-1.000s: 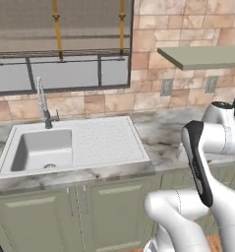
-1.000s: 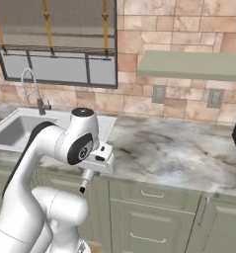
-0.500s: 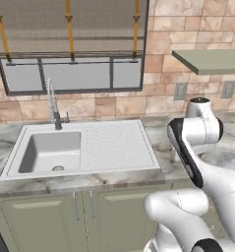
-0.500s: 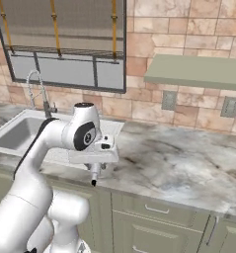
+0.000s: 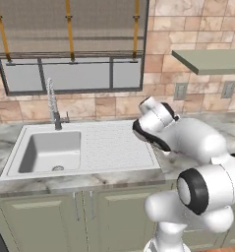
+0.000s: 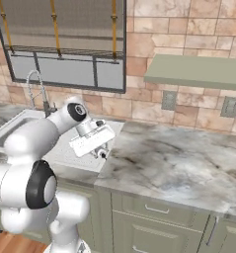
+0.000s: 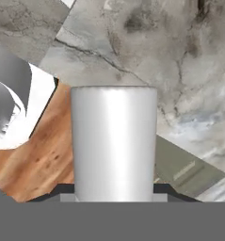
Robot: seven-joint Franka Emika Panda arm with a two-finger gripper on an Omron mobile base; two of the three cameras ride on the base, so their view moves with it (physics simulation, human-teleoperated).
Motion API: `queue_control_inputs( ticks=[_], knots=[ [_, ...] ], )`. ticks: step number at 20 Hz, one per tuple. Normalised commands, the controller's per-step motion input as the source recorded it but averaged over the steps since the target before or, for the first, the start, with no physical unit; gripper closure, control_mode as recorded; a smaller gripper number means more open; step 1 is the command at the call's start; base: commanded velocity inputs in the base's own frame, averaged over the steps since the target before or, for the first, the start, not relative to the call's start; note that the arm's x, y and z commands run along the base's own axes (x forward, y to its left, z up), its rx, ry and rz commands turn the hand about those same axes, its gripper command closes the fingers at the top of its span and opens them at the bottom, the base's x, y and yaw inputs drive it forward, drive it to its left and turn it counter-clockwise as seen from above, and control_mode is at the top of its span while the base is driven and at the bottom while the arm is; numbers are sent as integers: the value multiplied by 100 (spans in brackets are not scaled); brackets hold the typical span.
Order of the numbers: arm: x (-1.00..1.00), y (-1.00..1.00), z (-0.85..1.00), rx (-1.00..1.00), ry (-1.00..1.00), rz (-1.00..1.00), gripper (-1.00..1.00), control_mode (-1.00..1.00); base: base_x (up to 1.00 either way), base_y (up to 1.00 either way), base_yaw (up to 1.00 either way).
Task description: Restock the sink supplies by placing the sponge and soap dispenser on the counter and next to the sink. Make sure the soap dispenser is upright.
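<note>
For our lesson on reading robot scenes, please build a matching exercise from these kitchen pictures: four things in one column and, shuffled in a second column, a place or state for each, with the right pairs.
Things:
1. soap dispenser
2. faucet
3. shelf
4. gripper

Places or states:
A. on the brick wall, above the counter
B. stands at the back edge of the sink
C. shut on the bottle, over the counter's left end
D. silver-grey cylinder held between the fingers

Pairs: 1-D, 2-B, 3-A, 4-C
</note>
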Motion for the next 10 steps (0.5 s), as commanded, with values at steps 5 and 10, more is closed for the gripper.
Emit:
queue_control_inputs(
  ticks=[5, 10],
  knots=[
    [32, -4, -38, -18, 13, 0, 100, -100, 0, 0, 0],
    [46, -36, -9, -19, 43, 1, 100, -100, 0, 0, 0]
  ],
)
